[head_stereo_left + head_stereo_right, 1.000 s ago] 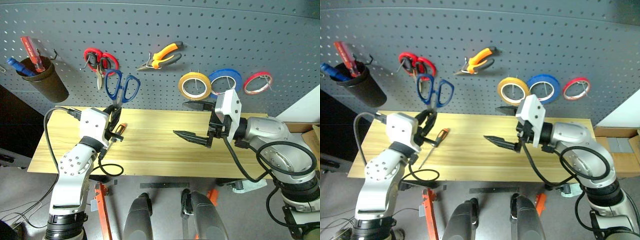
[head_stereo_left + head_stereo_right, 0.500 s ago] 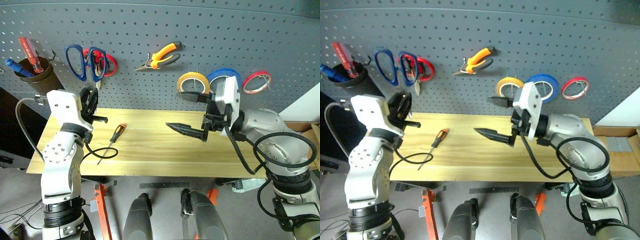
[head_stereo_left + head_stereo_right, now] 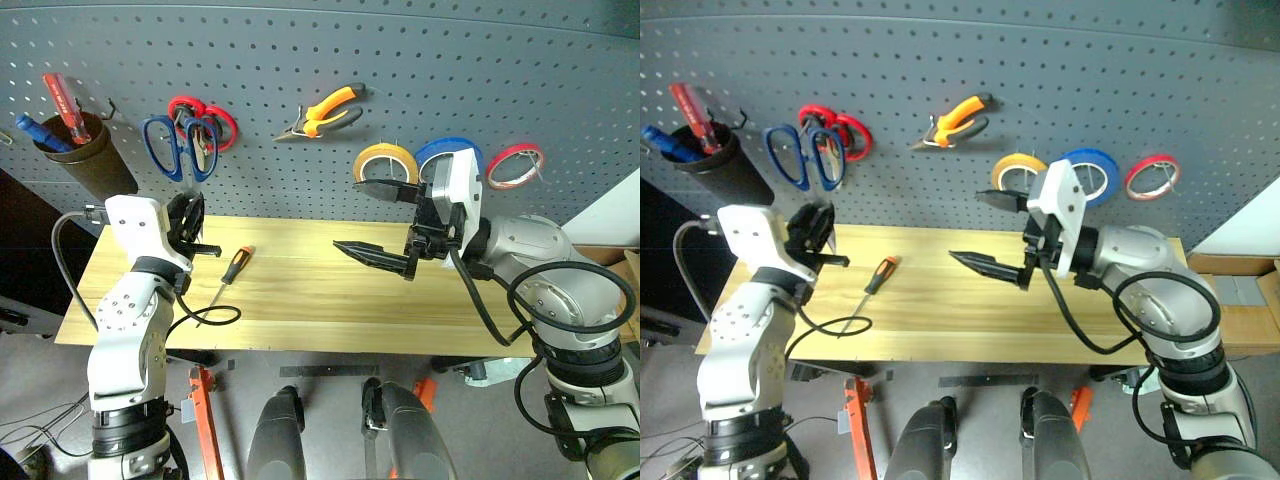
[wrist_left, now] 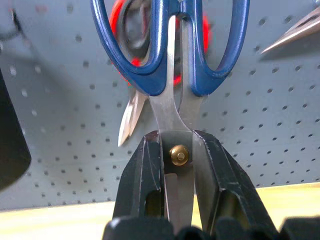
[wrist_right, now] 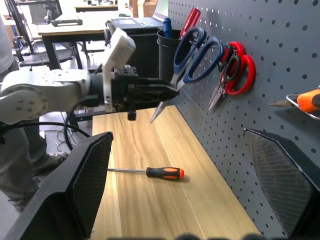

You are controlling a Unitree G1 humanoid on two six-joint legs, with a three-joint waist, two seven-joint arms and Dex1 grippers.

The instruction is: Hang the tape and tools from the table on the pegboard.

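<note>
- Two pairs of scissors are up at the pegboard (image 3: pixel 400 80): the red-handled scissors (image 3: pixel 205 125) hang there, and the dark-blue-handled scissors (image 3: pixel 178 148) are held up just in front of them.
- The left gripper (image 4: pixel 177 165) is clamped tight on the blue pair at the pivot screw, handles upward against the board.
- The right gripper (image 3: pixel 372 222) holds nothing, its two fingers spread wide above the middle of the table (image 3: pixel 320 310).
- Three tape rings hang in a row on the right: the yellow-tan tape (image 3: pixel 388 170), a blue ring (image 3: pixel 455 158) and a thin red ring (image 3: pixel 516 163).
- One pair of orange-handled pliers (image 3: pixel 325 112) hangs near the top centre.
- One orange-and-black screwdriver (image 3: pixel 228 279) lies flat on the table.
- A dark cup (image 3: pixel 85 155) on the left holds two more screwdrivers, one red (image 3: pixel 62 105) and one blue (image 3: pixel 30 130).
</note>
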